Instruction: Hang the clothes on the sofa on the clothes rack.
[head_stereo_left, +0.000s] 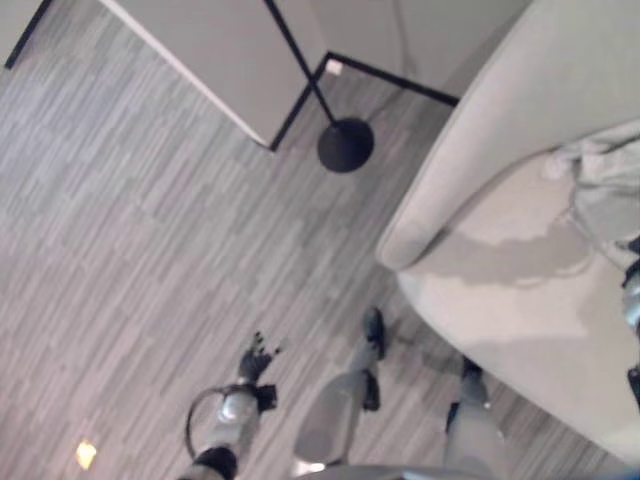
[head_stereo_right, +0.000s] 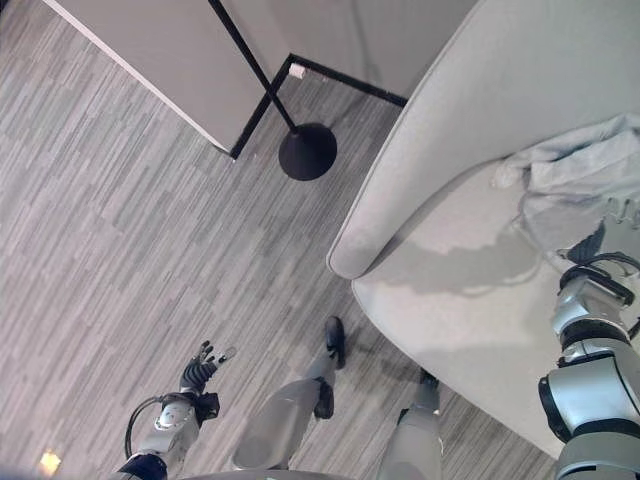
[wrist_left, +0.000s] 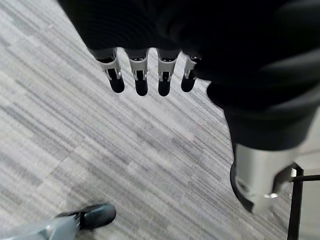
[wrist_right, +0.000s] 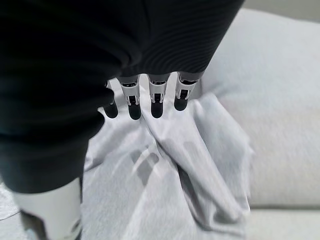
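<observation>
While the right hand (wrist_right: 145, 100) hangs just above the crumpled pale grey-white garment (wrist_right: 170, 165), its silver dark-tipped fingers (wrist_right: 156, 102) are straight and side by side, holding nothing — so that hand is open. From its wrist camera the cloth lies directly beneath and past the fingertips, bunched into folds with one long ridge running away from the hand, and I can't tell if the tips actually touch the fabric or hover a hair over it. That garment (head_stereo_right: 580, 185) sits on the seat of the light beige curved-back upholstered sofa (head_stereo_right: 470, 290), pushed up against the backrest, right in front of the right arm as seen from the head camera.

Over on the other side, the left hand (head_stereo_right: 200, 370) hangs low over the grey wood-pattern plank floor (head_stereo_right: 120, 230), well apart from the sofa and the cloth. Its fingers (wrist_left: 140, 80) are straight and loosely spread in its own wrist view, nothing between them and the thumb — open as well.

Further out from the left hand, past the rounded end of the sofa's backrest, there's a round black metal base (head_stereo_right: 307, 152) with a thin black pole (head_stereo_right: 250, 65) rising from it at a slant. It stands just beside the corner of a pale wall panel with a black bottom edge (head_stereo_right: 170, 60).
</observation>
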